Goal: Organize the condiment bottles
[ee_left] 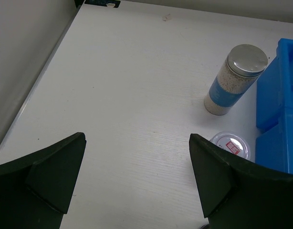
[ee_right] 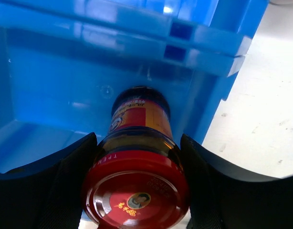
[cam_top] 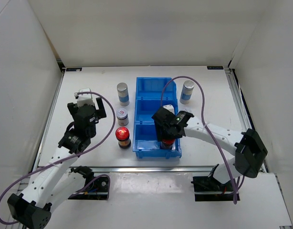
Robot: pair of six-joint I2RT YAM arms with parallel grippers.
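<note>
Red-capped jar (ee_right: pixel 137 148) is clamped by the right tool (ee_right: pixel 137 179) inside the nearest compartment of the blue bin (ee_right: pixel 51 71); the left tool (ee_left: pixel 137 176) gapes wide above the surface (ee_left: pixel 137 71).

A: Specify the work surface.
B: White matte table (cam_top: pixel 89 86), faintly scuffed. An aluminium rail (cam_top: pixel 113 169) runs along its near edge. Black brackets (cam_top: pixel 72 69) sit at the rear corners.
A: Specify the enclosure.
B: Plain white panels: back wall (cam_top: pixel 146 33), left wall (cam_top: pixel 22 71), right wall (cam_top: pixel 273 43). Lighting is even and diffuse; shadows are soft.
</note>
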